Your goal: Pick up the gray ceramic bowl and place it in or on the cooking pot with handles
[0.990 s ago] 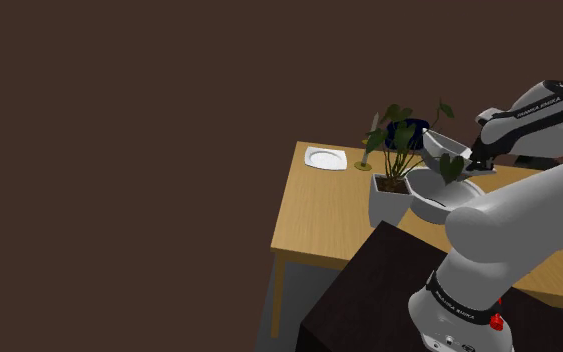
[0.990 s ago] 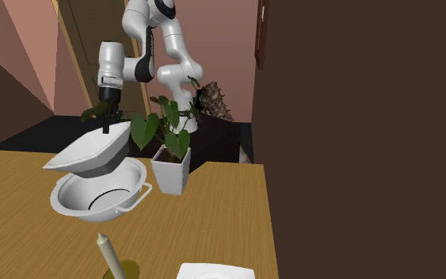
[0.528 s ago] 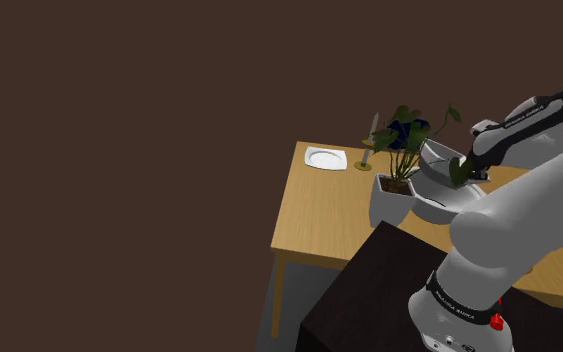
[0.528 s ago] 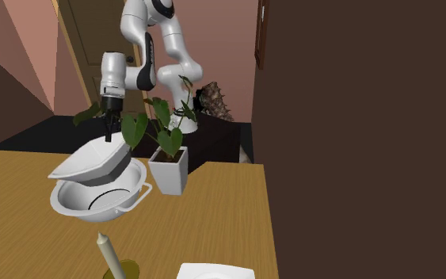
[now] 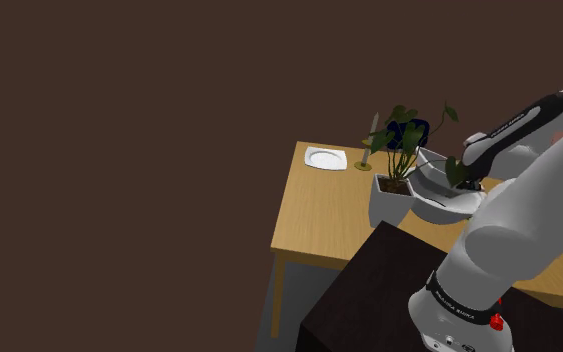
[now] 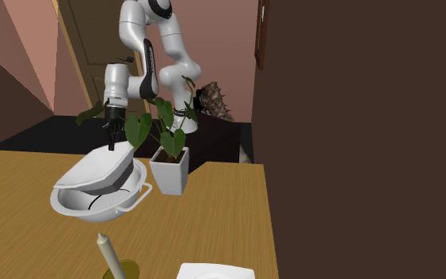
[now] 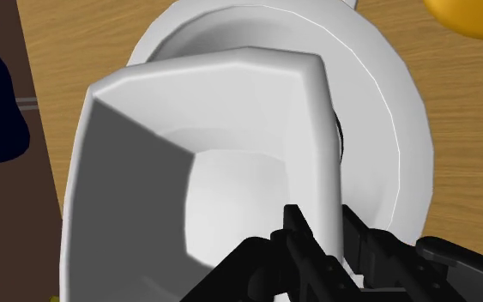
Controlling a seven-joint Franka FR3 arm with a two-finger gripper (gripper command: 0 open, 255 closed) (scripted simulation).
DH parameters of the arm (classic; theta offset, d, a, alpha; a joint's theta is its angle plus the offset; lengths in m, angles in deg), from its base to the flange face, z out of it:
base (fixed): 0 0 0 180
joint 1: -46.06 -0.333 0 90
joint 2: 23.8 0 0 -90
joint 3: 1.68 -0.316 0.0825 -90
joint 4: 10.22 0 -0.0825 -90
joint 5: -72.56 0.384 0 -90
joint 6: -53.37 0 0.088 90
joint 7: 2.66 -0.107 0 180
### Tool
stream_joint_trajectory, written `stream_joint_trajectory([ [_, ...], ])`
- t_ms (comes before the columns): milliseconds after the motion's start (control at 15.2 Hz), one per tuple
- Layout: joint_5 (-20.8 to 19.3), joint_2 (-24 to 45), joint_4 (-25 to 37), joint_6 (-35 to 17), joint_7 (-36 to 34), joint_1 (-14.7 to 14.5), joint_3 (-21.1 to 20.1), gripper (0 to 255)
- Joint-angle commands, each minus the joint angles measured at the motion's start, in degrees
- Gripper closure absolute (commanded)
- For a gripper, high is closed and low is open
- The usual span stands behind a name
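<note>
Wooden table (image 6: 213, 222), carrying all the objects. White arm (image 6: 146, 40), reaching down over the far end of the table.

Cooking pot (image 6: 106, 204), white, round and upright, with one loop handle showing at its 3 o'clock in the second exterior view.

Bowl (image 6: 98, 168), pale and angular, tilted. Its lower edge sits inside the pot's mouth and its higher edge rises toward 1 o'clock. A potted plant (image 6: 170, 170) stands just beside the pot at 3 o'clock.

Gripper (image 7: 323, 225): the jaws are nearly closed, pinching the bowl's wall, with one finger inside and one outside.

Candle (image 6: 108, 254), at 6 o'clock of the pot.

Step in hand, as judged: placement, close to done. The next move calls for settling the bowl, parting the fingers, then rising straight up clear of the leaves.

Obscured: the bowl covers most of the pot's interior, so contact between the two cannot be told. The second handle is unseen. In the shoulder view, leaves and the arm's own link cross the pot (image 5: 444, 208).
</note>
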Motion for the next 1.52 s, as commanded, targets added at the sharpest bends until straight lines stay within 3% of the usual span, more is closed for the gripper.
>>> stream_joint_trajectory([
  [0, 2.4, 1.3, 0.0, -2.6, 1.8, -8.8, 8.4, 255],
  [462, 2.3, 1.3, 0.0, -2.6, 1.7, -8.8, 8.4, 255],
  [528, 2.3, 1.3, 0.0, -2.6, 1.7, -8.9, 8.5, 0],
  [858, 2.3, 1.3, 0.0, -2.6, 1.7, -8.8, 8.4, 0],
  [924, -0.7, -0.2, -0.8, -0.2, -0.2, 3.5, -3.0, 0],
  [990, -2.9, -2.4, -1.5, 2.5, -1.5, 13.2, -11.9, 0],
  [1056, -4.9, -5.1, -2.2, 5.3, -2.6, 20.5, -18.5, 0],
  [1122, -6.7, -7.6, -2.7, 7.7, -3.6, 24.6, -22.1, 0],
  [1452, -7.3, -7.7, -2.6, 7.8, -4.0, 24.4, -21.8, 0],
])
